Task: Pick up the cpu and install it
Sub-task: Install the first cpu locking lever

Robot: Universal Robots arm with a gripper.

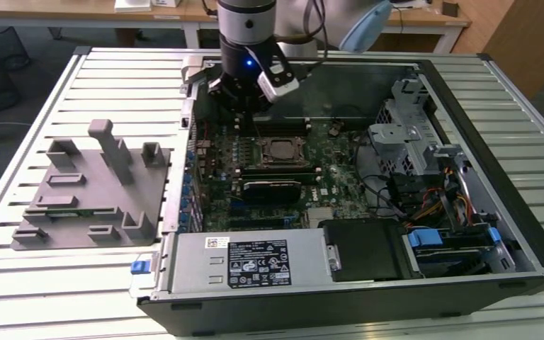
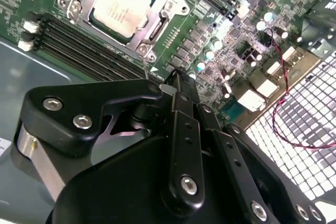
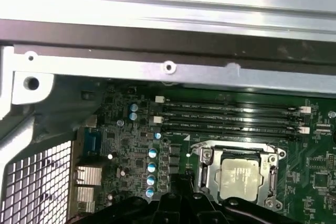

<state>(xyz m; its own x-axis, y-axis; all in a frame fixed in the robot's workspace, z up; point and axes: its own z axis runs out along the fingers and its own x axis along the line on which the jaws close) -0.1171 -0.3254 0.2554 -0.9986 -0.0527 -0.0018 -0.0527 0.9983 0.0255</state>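
I see the cpu (image 2: 119, 4) already seated in the socket frame (image 3: 239, 178) on the motherboard (image 1: 272, 170), inside the open computer case (image 1: 499, 177) on the worktop (image 1: 26, 127). My gripper (image 2: 176, 85) hangs above the board, at about 11 o'clock from the socket in the exterior view, jaws closed together and holding nothing. The grey tray (image 1: 83, 191) lies at 9 o'clock of the case.

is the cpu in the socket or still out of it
In the socket: in both wrist views the cpu lies flat inside the metal socket frame on the motherboard.
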